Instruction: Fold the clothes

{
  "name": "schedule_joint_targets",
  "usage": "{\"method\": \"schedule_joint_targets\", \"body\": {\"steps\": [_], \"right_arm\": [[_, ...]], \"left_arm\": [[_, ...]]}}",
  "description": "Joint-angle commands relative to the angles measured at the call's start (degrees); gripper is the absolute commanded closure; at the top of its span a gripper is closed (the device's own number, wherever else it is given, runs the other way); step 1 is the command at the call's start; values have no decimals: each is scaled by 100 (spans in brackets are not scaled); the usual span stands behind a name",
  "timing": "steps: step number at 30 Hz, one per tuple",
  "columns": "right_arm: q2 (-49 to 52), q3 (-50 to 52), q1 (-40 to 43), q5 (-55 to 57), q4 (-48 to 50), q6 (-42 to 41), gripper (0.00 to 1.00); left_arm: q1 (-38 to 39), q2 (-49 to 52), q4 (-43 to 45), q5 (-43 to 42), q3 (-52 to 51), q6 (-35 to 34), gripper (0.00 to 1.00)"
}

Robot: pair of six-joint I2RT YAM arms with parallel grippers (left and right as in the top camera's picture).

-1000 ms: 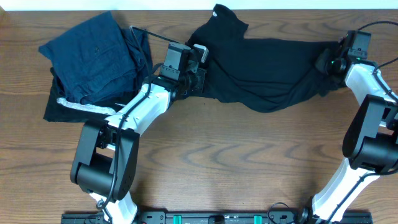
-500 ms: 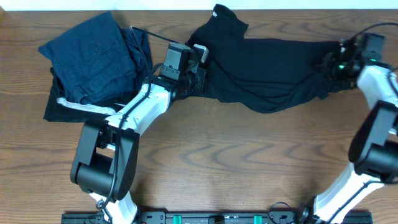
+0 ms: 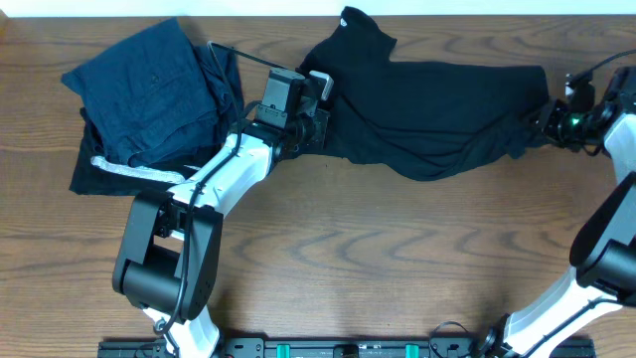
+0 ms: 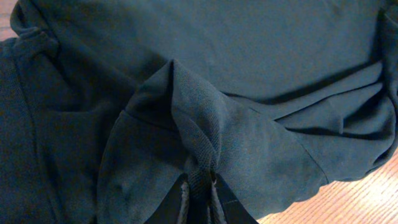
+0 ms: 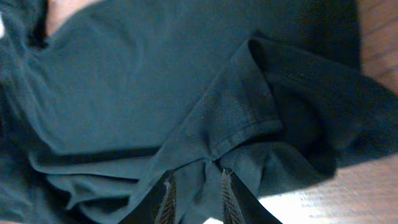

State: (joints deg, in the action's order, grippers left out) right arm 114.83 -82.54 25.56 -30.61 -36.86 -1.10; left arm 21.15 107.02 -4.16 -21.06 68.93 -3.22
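As your right gripper (image 5: 198, 179) shifts outward, the large plain black soft-fabric top (image 3: 437, 99) spreads

It lies flatter along the far side of the brown wooden table (image 3: 397, 259) than a second ago. The right jaws stand narrow over fabric, empty. Your left gripper (image 4: 199, 190) pinches a fold.

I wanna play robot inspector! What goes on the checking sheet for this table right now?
Surface: brown wooden table, wood grain showing.
Job's things: black top spread unfolded across the far side.
Clutter: navy garments piled far left on a black piece with a white stripe.
Grippers: left gripper shut on a fold of the black top; right gripper part open and empty above the cloth.
Cables: thin black cable at the far right.
Surroundings: white strip beyond the far edge.
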Motion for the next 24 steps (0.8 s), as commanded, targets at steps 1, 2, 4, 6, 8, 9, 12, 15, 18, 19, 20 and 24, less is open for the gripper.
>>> {"method": "schedule_joint_targets", "body": {"steps": [1, 2, 4, 6, 8, 9, 12, 15, 18, 19, 20, 24], "right_arm": [[280, 74, -79, -133, 70, 275, 74], [345, 74, -76, -133, 103, 297, 72], [444, 76, -76, -133, 142, 297, 71], [560, 76, -76, -133, 177, 297, 68], [654, 76, -76, -133, 225, 310, 67], [704, 76, -76, -133, 271, 313, 67], [778, 76, -79, -146, 382, 334, 67], [787, 76, -76, -278, 468, 334, 67], [787, 74, -72, -669, 531, 332, 66], [787, 74, -72, -734, 516, 332, 66], [787, 74, -72, -767, 483, 328, 66], [787, 76, -74, -798, 238, 334, 65]], "left_arm": [[-20, -85, -13, -35, 59, -52, 88], [-20, -85, -13, -35, 59, -50, 87], [-20, -85, -13, -35, 59, -50, 87], [-20, -85, -13, -35, 59, -52, 88], [-20, -85, -13, -35, 59, -52, 88], [-20, -85, -13, -37, 59, -52, 88], [-20, -85, -13, -37, 59, -50, 87], [-20, -85, -13, -35, 59, -50, 88], [-20, -85, -13, -37, 59, -50, 87], [-20, -85, -13, -37, 59, -50, 88], [-20, -85, -13, -37, 59, -50, 87], [-20, -85, -13, -37, 59, -52, 88]]}}
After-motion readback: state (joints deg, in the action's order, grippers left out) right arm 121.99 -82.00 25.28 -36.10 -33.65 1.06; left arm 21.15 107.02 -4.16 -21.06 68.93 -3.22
